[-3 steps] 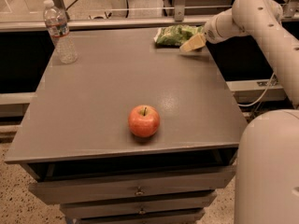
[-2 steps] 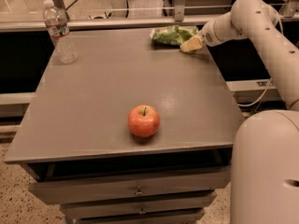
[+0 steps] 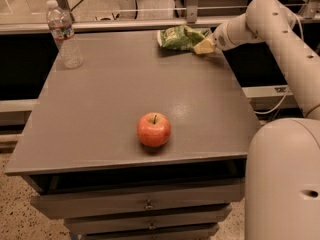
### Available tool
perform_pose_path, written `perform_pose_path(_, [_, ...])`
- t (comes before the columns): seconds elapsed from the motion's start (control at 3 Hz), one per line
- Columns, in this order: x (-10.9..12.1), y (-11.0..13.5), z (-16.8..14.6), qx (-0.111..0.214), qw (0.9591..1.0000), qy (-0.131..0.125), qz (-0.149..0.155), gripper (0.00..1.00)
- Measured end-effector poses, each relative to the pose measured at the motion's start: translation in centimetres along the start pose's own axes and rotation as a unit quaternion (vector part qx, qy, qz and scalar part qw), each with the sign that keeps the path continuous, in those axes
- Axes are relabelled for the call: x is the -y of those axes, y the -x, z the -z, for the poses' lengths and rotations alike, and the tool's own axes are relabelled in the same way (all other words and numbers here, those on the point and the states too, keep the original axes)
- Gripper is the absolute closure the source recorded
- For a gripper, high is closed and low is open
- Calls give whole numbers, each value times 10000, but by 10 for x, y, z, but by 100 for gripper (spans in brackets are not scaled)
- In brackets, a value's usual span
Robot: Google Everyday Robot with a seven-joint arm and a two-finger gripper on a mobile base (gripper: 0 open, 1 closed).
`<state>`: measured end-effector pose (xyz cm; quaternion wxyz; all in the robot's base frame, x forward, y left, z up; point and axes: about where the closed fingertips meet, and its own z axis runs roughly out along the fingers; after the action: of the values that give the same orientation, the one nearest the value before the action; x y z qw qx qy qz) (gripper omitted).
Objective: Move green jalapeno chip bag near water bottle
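– Along the far edge of the table (image 3: 110,109), what is entered?
– Item one: water bottle (image 3: 64,34), upright, near the far left corner. Item two: green jalapeno chip bag (image 3: 181,37), lying at the far edge toward the right corner. Bare grey top between the two, well apart.

– Open room elsewhere?
– Wide bare surface across the middle. One red apple (image 3: 154,129), upright, stands toward the front edge, away from the line between bag and bottle. Drawers (image 3: 145,204) below the front edge.

– Tool?
– Gripper (image 3: 204,46), at the bag's right end and touching it, low over the tabletop. The arm (image 3: 280,29) reaches in from the right, over the table's right edge. Grip state: closing on the bag.

– Change since a second ago?
– Bag and gripper both sit very slightly further left along the far edge. Bottle and apple unchanged.

– Condition of the bag?
– Crinkled, shiny green with pale edges, lying flat on the tabletop. Its left end points toward the bottle, and its right end meets the gripper. Lettering not legible.
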<state>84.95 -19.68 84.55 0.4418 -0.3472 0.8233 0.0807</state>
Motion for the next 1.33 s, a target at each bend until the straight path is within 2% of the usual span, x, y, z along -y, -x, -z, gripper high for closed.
perform_pose_path(0.33, [0, 0, 0, 0, 10000, 0, 1, 100])
perform_pose_path(0.67, [-12, 21, 19, 129, 9995, -3, 277, 100])
perform_pose_path(1.0, [-69, 91, 91, 471, 9893, -163, 1370, 100])
perform_pose_path(1.33, [-85, 108, 112, 506, 9871, -177, 1505, 100])
